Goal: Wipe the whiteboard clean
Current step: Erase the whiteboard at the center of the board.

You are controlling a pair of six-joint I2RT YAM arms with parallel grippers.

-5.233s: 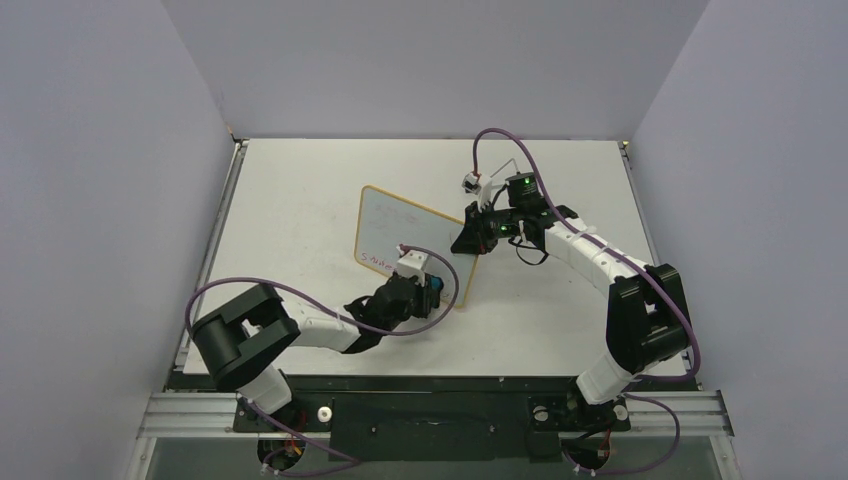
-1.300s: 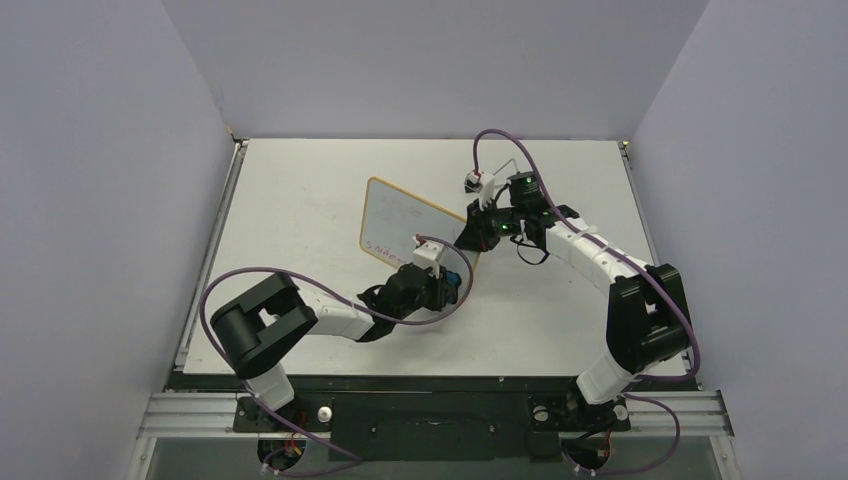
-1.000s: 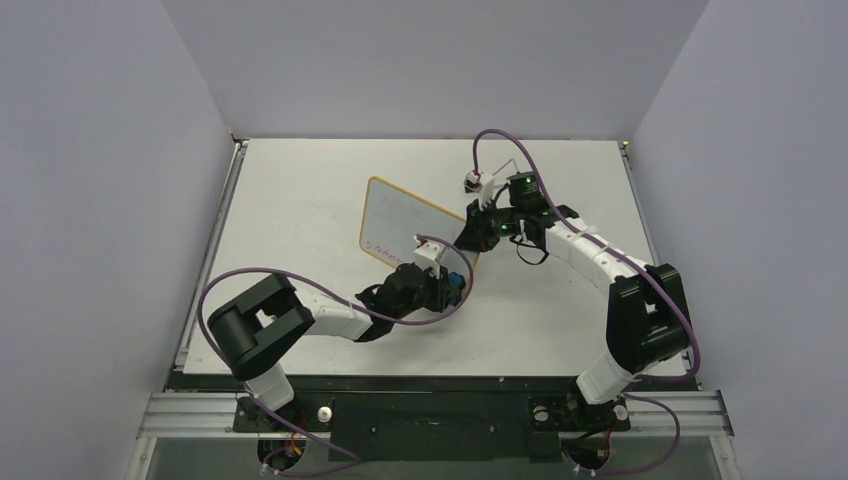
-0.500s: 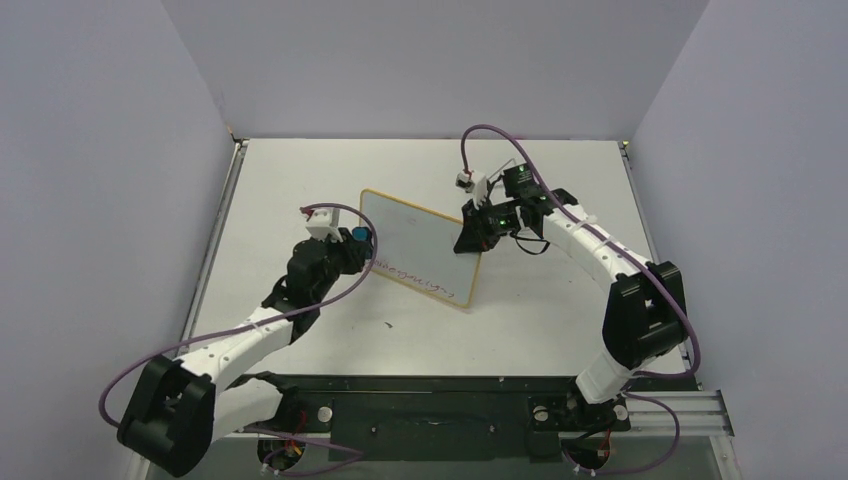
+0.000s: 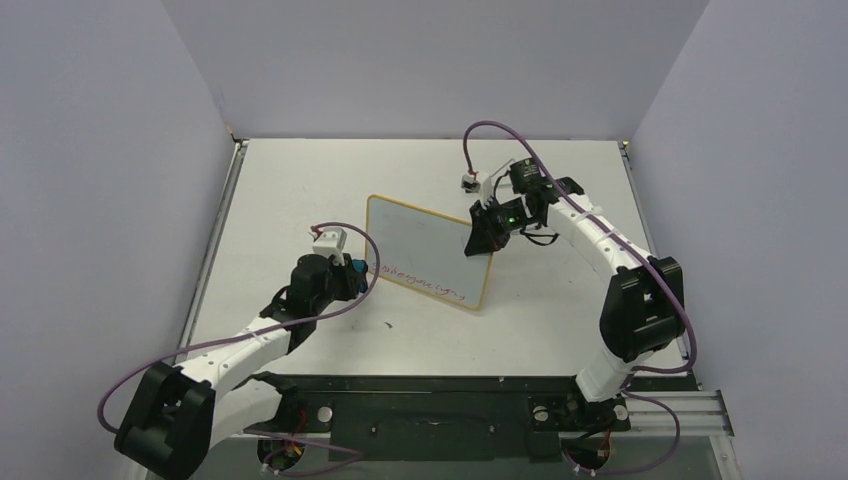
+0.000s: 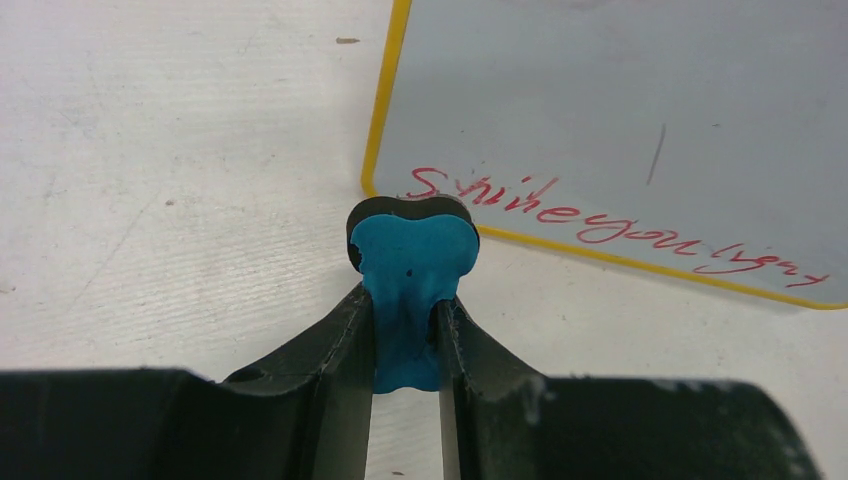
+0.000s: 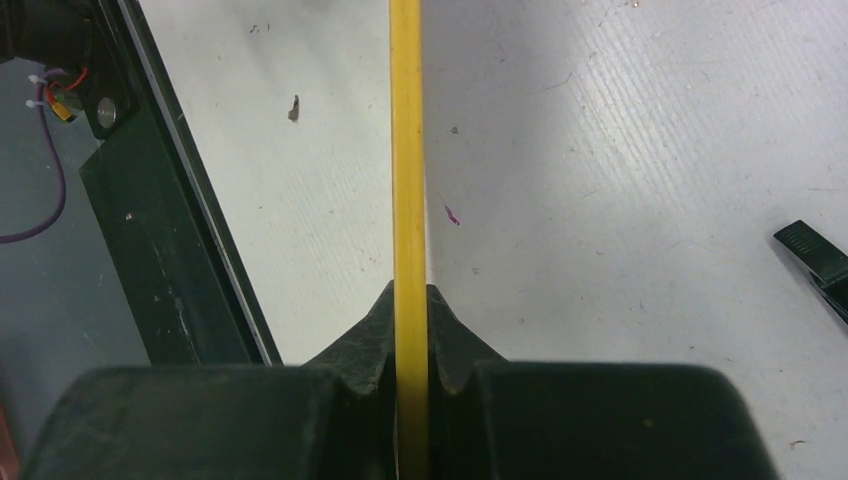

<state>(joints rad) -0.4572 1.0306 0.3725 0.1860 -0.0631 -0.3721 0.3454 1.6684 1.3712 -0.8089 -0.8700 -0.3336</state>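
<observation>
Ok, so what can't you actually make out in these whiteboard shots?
- Top view: the red writing on the whiteboard is too small to read.
- Left wrist view: the eraser in the left hand covers its own contact point, so I cannot tell whether it touches the board.
- Right wrist view: the right hand sees the board edge-on, so its face is hidden. A black piece is cut off by the right edge.

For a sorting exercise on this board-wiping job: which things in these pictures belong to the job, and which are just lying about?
Belong: whiteboard with red writing, gripped by the right tool; blue eraser in the left tool.
Lying about: black plastic piece on the table; small dark scrap.
</observation>
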